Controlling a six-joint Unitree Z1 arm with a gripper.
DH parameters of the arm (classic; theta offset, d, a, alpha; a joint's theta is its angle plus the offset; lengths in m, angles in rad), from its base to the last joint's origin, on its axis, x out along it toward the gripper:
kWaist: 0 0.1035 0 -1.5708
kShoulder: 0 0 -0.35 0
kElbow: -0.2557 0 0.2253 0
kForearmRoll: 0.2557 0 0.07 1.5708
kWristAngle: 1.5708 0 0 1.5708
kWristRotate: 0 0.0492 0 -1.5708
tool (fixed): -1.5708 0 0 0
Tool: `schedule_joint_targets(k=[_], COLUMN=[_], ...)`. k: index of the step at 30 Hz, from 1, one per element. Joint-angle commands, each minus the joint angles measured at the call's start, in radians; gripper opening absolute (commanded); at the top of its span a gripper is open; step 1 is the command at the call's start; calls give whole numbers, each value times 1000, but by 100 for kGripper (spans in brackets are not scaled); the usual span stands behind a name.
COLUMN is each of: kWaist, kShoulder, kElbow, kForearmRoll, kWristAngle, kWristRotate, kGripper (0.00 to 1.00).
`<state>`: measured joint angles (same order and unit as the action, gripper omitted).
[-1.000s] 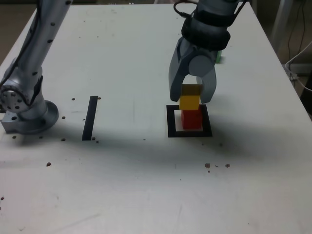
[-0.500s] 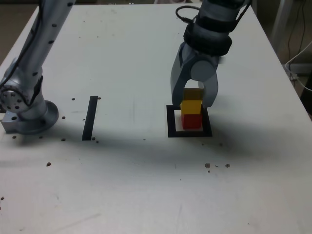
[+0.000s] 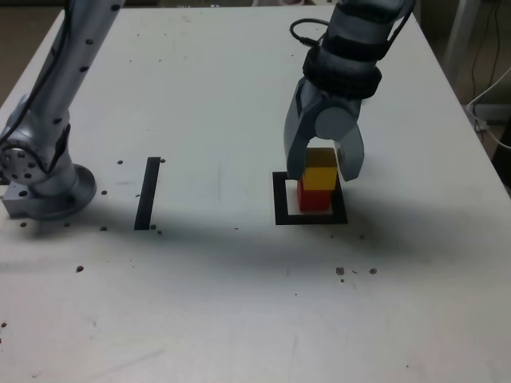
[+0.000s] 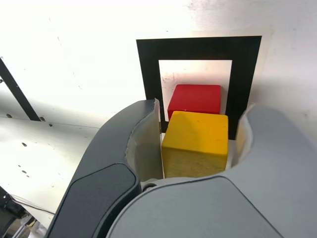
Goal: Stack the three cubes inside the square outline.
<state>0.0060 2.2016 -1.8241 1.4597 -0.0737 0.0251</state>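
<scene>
Claw (image 3: pixel 323 171) straddling yellow cube (image 3: pixel 319 177), jaws spread, one side clear; cube resting on red cube (image 3: pixel 314 199) inside square outline (image 3: pixel 281 199).

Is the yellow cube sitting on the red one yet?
Cannot tell: yellow cube sits directly above red cube, between the hand's jaws.

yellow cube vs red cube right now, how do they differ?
The small yellow cube sits on top; the small red cube is below it, on the white centre of the black square outline. The yellow one lies between the gripper jaws; the red one lies under them. Both look the same size.
</scene>
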Motion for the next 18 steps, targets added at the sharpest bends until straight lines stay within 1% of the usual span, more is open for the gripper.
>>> schedule_joint_targets(k=[1,5,10,14,18], kWaist=[-1,0,26,84,161], kShoulder=[-8,-31,-73,-101,-108], kElbow=[7,21,52,63,51], kForearmRoll=[-6,-14,-14,-8,-1], kWristAngle=[0,12,47,74,92], kWristRotate=[1,-3,-9,12,71], kGripper=[99,99,100,100,100])
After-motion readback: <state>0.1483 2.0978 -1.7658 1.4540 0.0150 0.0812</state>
